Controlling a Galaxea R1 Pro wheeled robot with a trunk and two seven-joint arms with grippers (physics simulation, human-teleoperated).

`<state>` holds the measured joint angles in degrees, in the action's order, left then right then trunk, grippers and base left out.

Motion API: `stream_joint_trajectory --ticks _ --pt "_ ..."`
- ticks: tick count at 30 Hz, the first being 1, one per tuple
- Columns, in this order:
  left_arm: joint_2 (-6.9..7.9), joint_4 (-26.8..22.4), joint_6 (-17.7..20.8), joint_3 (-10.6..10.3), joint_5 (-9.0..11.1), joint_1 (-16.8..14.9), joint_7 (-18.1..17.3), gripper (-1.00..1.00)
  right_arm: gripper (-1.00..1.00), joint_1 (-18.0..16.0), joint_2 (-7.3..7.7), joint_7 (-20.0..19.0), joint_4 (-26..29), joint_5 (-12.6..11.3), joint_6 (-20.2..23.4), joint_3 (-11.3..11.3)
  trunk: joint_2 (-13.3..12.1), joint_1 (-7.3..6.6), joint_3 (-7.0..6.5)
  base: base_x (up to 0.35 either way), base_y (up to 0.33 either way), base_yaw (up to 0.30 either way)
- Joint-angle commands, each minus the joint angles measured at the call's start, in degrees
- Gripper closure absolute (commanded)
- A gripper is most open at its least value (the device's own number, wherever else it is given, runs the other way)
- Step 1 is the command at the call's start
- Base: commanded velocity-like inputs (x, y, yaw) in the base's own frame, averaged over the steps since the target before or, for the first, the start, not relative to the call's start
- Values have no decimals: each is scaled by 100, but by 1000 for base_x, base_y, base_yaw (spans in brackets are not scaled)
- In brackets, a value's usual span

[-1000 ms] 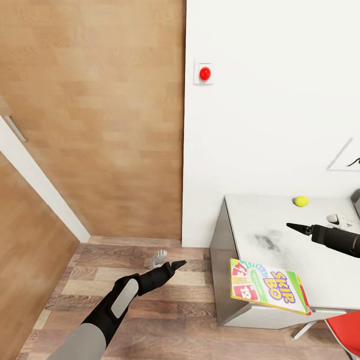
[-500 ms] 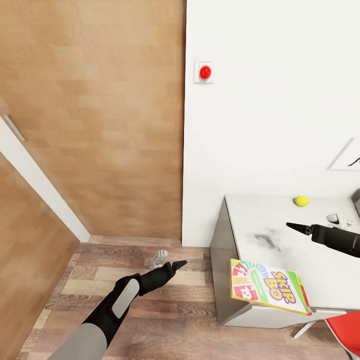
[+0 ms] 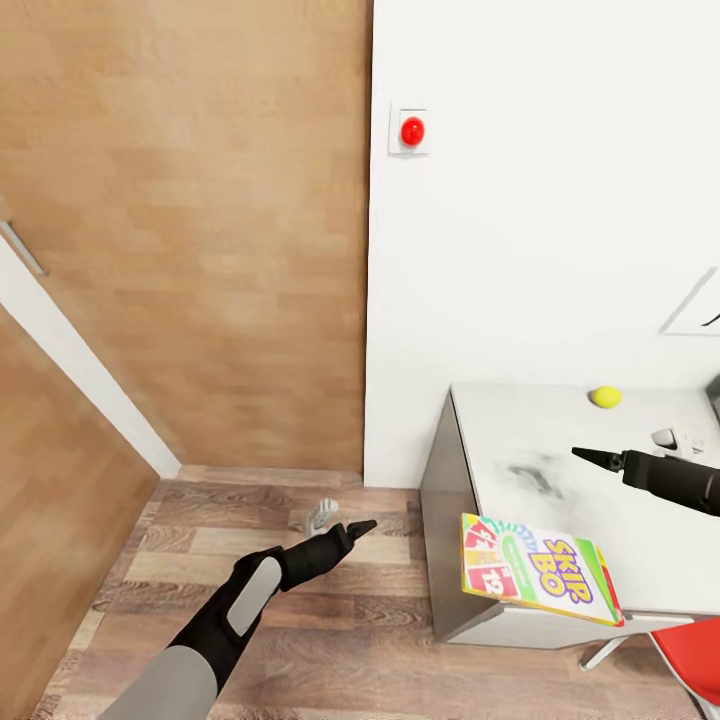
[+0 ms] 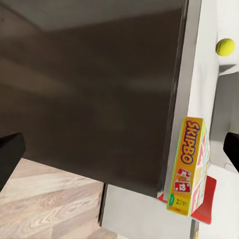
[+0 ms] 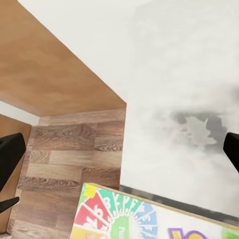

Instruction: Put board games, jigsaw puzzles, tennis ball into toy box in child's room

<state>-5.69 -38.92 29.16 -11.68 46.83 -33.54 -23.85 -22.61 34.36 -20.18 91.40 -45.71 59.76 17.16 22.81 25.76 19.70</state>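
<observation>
Left fingers (image 3: 362, 525) over wood floor (image 3: 330, 600), grey table (image 3: 640, 520)

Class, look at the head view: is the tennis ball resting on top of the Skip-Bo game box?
No, the tennis ball lies on the bare table near the wall, well apart from the Skip-Bo box at the front edge.

— What colours sit on the pale grey desk top (image 3: 640, 520) with its dark smudge?

— A small yellow-green ball (image 3: 604, 397), and a flat yellow-green game box (image 3: 538, 571) printed with purple letters, red number cards and a blue-white ring.

— Around it?

— A white wall (image 3: 540, 220) bearing a red round button (image 3: 411, 131), warm brown wood panelling (image 3: 200, 230), and grey-brown plank flooring (image 3: 330, 620).
</observation>
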Motion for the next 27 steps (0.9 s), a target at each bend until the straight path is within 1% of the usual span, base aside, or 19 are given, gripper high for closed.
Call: stream_joint_trajectory --ticks 1,9,20,27 --pt "0 -2 36 0 40 -4 4 -100 -100 -6 0 -60 0 54 24 7 11 3 19 0 0 0" --pt "-24 -1 19 -1 32 -50 -4 -100 -100 -6 0 -58 7 54 24 7 11 3 92 0 0 0" --pt "-47 -1 -296 -1 43 -82 -32 -100 -100 -6 0 -59 17 54 24 7 11 3 187 0 0 0" --pt "-50 17 -386 -1 50 -88 -65 -100 -100 -6 0 -59 24 54 24 7 11 3 212 0 0 0"
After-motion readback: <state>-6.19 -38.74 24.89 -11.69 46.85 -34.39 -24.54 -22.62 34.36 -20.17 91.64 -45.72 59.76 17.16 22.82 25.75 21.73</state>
